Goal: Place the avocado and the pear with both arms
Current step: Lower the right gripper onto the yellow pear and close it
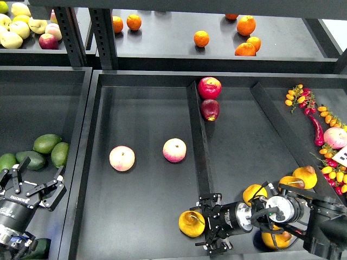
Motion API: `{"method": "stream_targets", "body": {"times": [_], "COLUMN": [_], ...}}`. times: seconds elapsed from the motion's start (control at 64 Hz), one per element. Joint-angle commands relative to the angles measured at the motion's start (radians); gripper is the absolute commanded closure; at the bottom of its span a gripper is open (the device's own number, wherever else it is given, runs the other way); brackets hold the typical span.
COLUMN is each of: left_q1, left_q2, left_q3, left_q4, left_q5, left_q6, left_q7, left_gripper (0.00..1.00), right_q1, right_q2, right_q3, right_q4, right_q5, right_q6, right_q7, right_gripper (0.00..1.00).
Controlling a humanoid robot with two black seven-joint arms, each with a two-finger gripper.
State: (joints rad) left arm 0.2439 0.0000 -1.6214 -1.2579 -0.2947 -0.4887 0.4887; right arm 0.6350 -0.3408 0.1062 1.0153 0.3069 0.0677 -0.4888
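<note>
Several green avocados (47,143) lie in the left bin. My left gripper (33,183) is open and empty just below and in front of them, touching none. A yellow-orange pear (191,223) with a brown stem lies at the front of the middle tray, against the divider. My right gripper (206,225) is open and lies low, reaching over the divider, with its fingertips at the pear's right side. I cannot tell whether they touch it. More pears (254,193) lie in the right compartment behind the right arm.
Two pink-yellow apples (122,158) (174,150) lie mid-tray. Two red apples (209,87) sit at the divider's (198,135) far end. Oranges (201,38) and pale apples (16,27) are on the back shelf. Cherry tomatoes and chillies (317,127) lie at right.
</note>
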Motion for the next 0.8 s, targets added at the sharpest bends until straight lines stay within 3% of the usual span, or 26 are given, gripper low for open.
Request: {"method": "stream_targets", "body": {"times": [0.0, 0.344, 0.782], "left_q1": [0.0, 0.0, 0.0], "left_q2": [0.0, 0.0, 0.0], "left_q3": [-0.002, -0.002, -0.002], "left_q4": [0.0, 0.0, -0.002], "left_q5": [-0.001, 0.0, -0.001], "left_q6": [0.0, 0.0, 0.0], "left_q7": [0.0, 0.0, 0.0], "left_gripper": [0.01, 0.01, 0.01], "right_q1": [0.0, 0.0, -0.006], "right_q2": [0.023, 0.054, 0.056], "right_q3": [0.004, 0.012, 0.016], "right_q4": [-0.021, -0.072, -0.08], "right_q5": [-0.017, -0.035, -0.042], "right_q6": [0.001, 0.009, 0.003], "right_q7": [0.0, 0.0, 0.0], "right_gripper": [0.05, 0.17, 0.42]}}
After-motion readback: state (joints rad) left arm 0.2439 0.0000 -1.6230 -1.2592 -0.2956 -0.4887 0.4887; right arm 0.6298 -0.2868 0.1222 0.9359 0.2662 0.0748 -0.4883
